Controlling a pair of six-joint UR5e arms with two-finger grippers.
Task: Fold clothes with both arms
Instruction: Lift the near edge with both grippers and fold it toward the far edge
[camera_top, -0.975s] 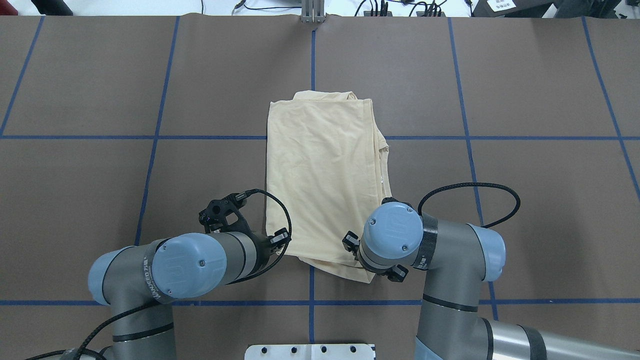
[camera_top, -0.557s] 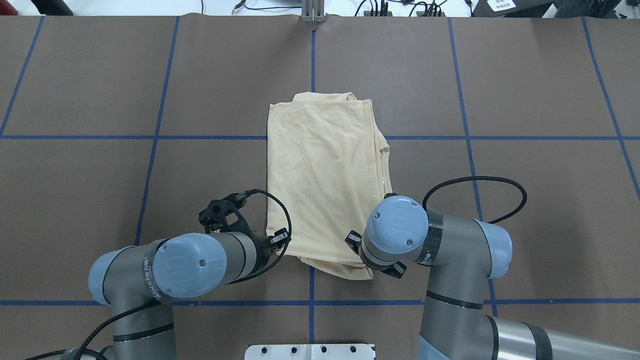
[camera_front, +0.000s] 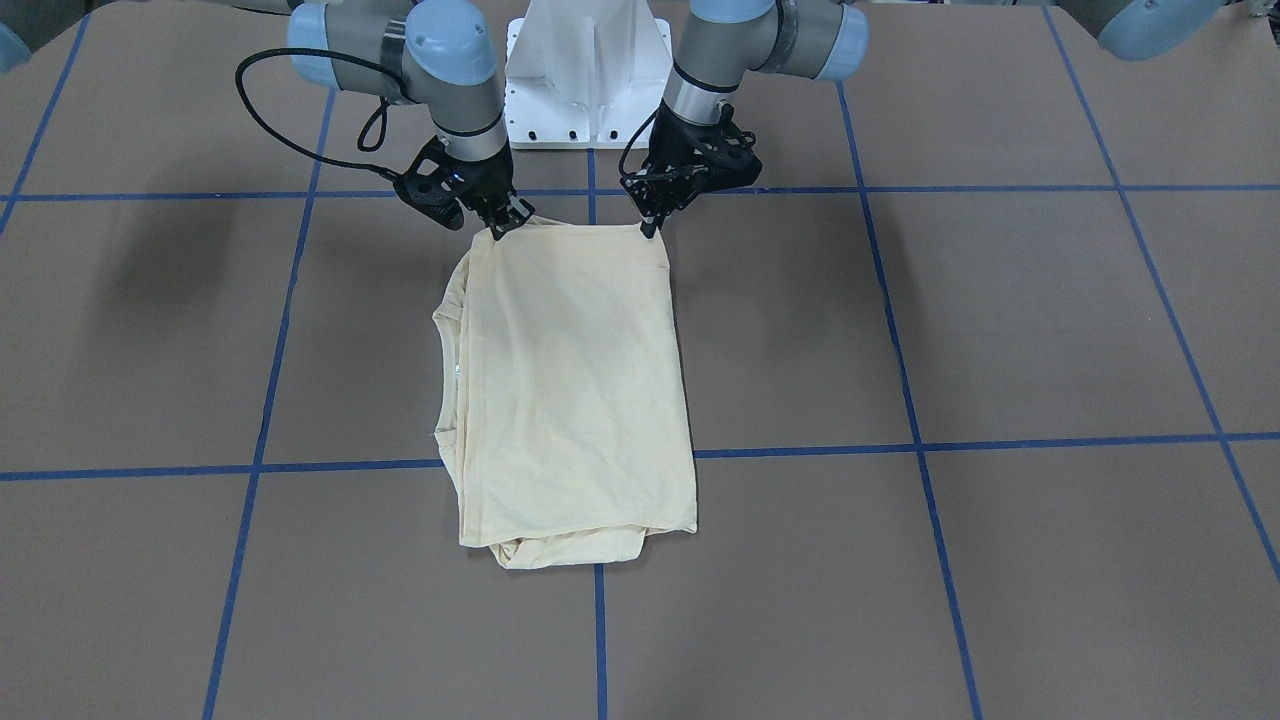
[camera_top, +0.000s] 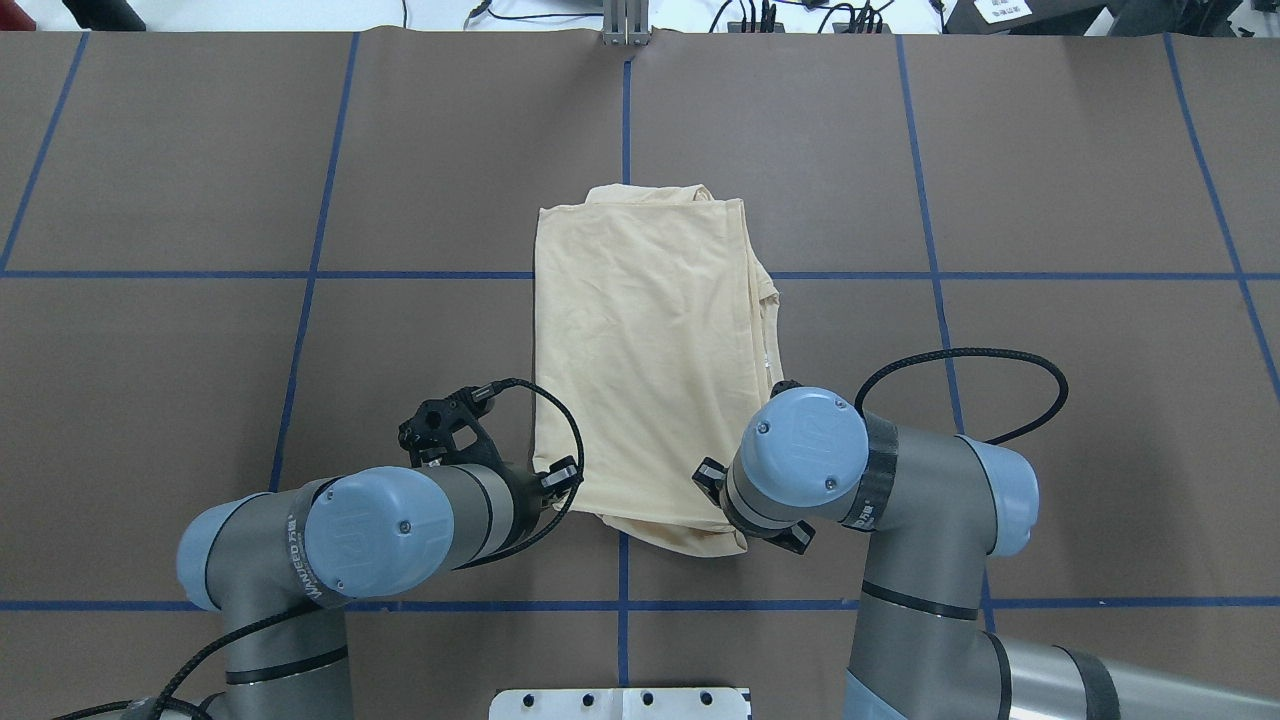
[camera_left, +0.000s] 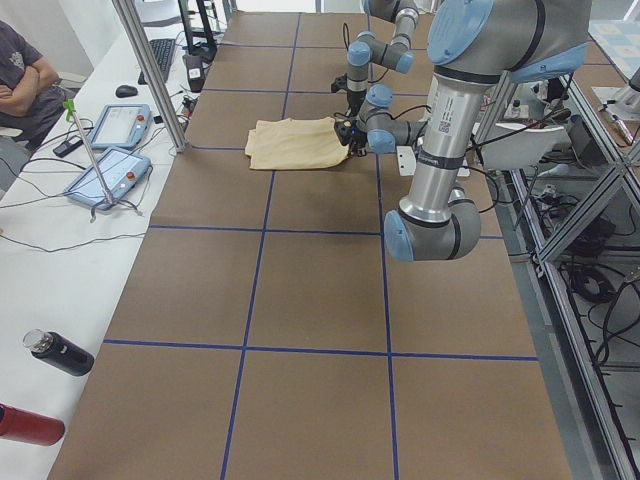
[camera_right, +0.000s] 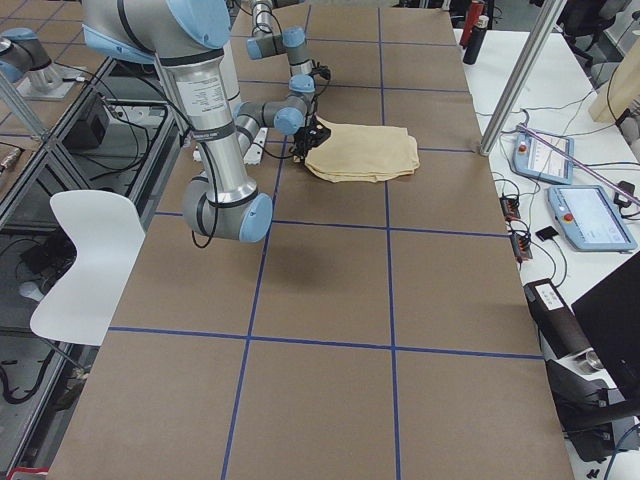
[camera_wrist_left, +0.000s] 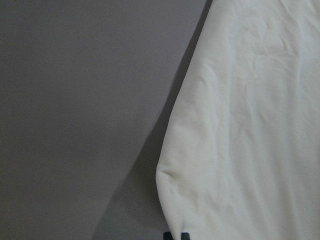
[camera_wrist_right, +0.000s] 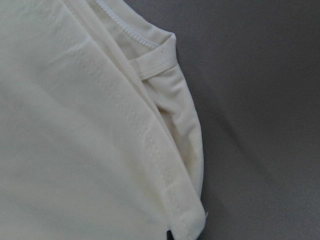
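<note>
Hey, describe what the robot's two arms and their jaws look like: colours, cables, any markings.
The left arm and right arm match: grey-and-silver tubes with rounded light blue joint caps. Each carries a black band with white lettering too small to read. Black braided cables loop off the wrists. The jaws are black, open-framed and slim at the tips.

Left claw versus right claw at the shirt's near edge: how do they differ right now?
The left claw sits at a smooth, rounded folded corner of the T-shirt; the right claw sits where stitched hems stack in layers. From overhead, the right claw hides under the right wrist, while the left wrist reaches in sideways. Both appear to pinch a near corner, tips down.
</note>
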